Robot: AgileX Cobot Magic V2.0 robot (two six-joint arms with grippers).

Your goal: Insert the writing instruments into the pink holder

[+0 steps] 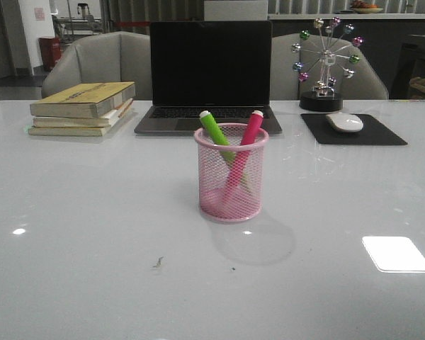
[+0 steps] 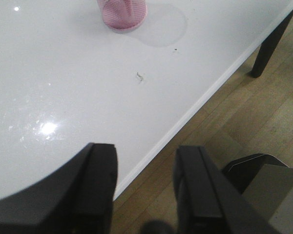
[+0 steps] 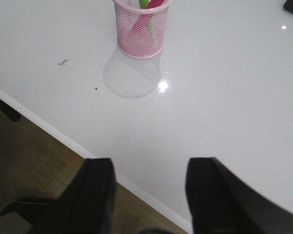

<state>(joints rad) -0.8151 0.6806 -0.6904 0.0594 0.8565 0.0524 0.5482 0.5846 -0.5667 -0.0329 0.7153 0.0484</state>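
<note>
The pink holder stands upright near the middle of the tabletop, and both markers are already in it. The green marker leans toward eleven o'clock, its whitish tip poking over the rim; the pink marker leans toward one o'clock, so the two cross low inside the mesh. From where I stand nothing of the job looks left: no other pen lies loose on the tabletop, and I'd judge the task done, or as good as done.

Neither arm shows in the front view. The left gripper hangs over the near edge of the tabletop, well apart from the holder, its fingers spread and holding nothing. The right gripper hangs likewise at the near edge, fingers spread and empty, with the holder up ahead of it.

Farther out, at twelve o'clock from the holder, sits a dark laptop. At ten o'clock lies a stack of books. At two o'clock a white mouse rests on a black pad, with a little ferris-wheel ornament just behind it. A tiny scrap lies on the tabletop at seven o'clock.
</note>
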